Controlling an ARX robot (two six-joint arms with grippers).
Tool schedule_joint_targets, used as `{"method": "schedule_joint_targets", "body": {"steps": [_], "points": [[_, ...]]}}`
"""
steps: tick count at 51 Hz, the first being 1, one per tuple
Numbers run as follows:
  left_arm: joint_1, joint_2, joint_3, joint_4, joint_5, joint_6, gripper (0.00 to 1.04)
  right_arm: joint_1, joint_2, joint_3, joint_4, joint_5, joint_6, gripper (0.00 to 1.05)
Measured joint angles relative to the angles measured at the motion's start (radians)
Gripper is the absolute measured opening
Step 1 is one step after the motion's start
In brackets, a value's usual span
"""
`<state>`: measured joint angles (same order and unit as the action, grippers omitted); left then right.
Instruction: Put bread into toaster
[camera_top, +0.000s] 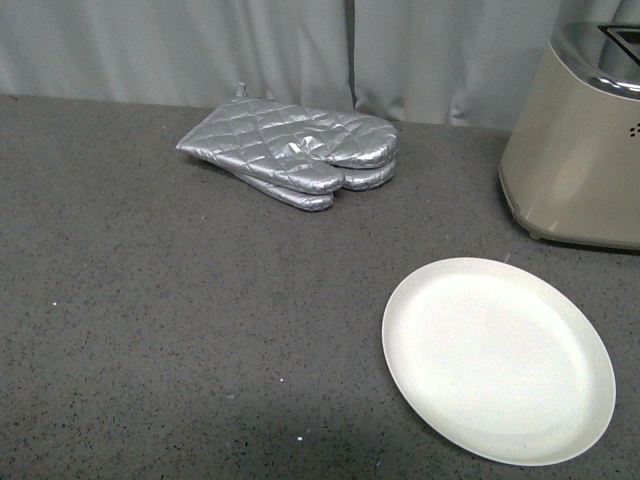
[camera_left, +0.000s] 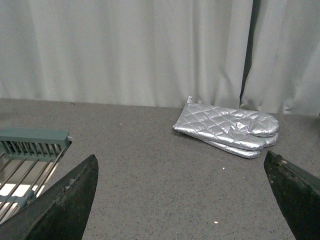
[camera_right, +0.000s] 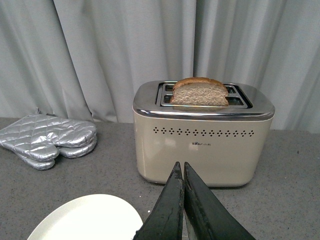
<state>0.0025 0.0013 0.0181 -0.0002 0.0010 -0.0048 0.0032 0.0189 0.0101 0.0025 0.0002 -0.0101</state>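
The bread (camera_right: 199, 92) stands upright in a slot of the beige toaster (camera_right: 202, 145), its rounded top sticking out above the chrome lid. In the front view only the toaster's (camera_top: 580, 150) left part shows at the right edge, and the bread is out of view there. My right gripper (camera_right: 182, 167) is shut with nothing between its fingers and points at the toaster's front from a short distance. My left gripper (camera_left: 182, 165) hangs wide open over bare tabletop, well short of the mitts. Neither arm shows in the front view.
A round white plate (camera_top: 498, 358) lies bare in front of the toaster, also the plate (camera_right: 90, 217) beside my right fingers. Silver quilted oven mitts (camera_top: 295, 150) lie stacked near the curtain. A green-framed wire rack (camera_left: 27, 160) sits beside my left gripper.
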Motion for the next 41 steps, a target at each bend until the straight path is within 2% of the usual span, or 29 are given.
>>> {"method": "schedule_joint_targets", "body": {"steps": [20, 24, 28, 41], "points": [[0.0, 0.0, 0.0, 0.0, -0.001, 0.0, 0.98, -0.001, -0.014, -0.005, -0.002, 0.0, 0.0, 0.01], [0.0, 0.0, 0.0, 0.0, -0.001, 0.0, 0.98, -0.001, -0.014, -0.005, -0.002, 0.0, 0.0, 0.13], [0.0, 0.0, 0.0, 0.0, -0.001, 0.0, 0.98, -0.001, -0.014, -0.005, -0.002, 0.001, 0.0, 0.31], [0.0, 0.0, 0.0, 0.0, -0.001, 0.0, 0.98, -0.001, -0.014, -0.005, -0.002, 0.0, 0.0, 0.68]]}}
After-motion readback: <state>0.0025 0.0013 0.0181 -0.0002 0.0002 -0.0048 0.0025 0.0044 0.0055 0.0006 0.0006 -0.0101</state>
